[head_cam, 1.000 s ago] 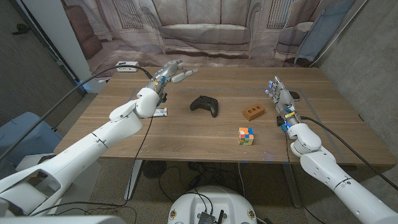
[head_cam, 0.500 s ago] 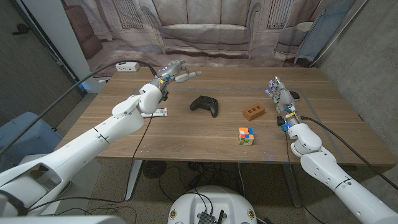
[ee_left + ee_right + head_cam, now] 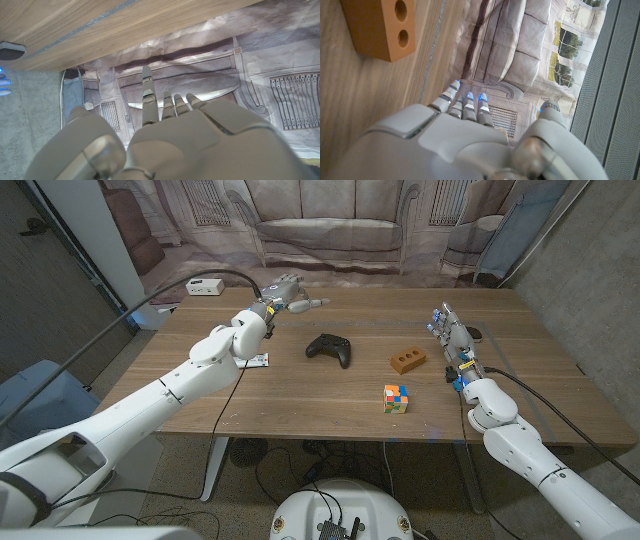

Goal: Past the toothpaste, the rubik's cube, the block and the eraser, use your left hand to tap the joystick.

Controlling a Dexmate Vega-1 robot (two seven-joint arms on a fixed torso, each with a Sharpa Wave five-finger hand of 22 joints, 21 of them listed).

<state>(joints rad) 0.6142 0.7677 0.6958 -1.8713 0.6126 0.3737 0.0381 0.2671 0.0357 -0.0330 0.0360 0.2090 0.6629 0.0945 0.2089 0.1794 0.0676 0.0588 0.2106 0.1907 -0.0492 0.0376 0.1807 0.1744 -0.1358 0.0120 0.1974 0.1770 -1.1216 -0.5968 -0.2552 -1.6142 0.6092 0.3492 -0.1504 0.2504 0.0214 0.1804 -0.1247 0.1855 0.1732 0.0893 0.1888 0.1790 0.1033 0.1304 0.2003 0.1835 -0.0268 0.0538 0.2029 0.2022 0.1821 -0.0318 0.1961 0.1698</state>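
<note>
head view: black two-grip plastic joystick [image 3: 330,349] lies mid-table, long axis running roughly across the table, tilted slightly. left hand [image 3: 288,293] hovers over the far left part of the wooden table [image 3: 300,395], fingers spread, holding nothing; joystick sits toward the robot and to the right of it, near but apart. right hand [image 3: 449,327] stands on edge at the right side, fingers straight, empty, well apart from the joystick. orange-brown block with three holes [image 3: 407,360] and multicoloured rubik's cube [image 3: 396,398] lie between joystick and right hand. judgement: left hand is nearer; next move is back and down.

left wrist view: own fingers [image 3: 148,95] extended, nothing between them; table edge beyond.

right wrist view: block just beside the straight fingertips [image 3: 465,98].
</note>
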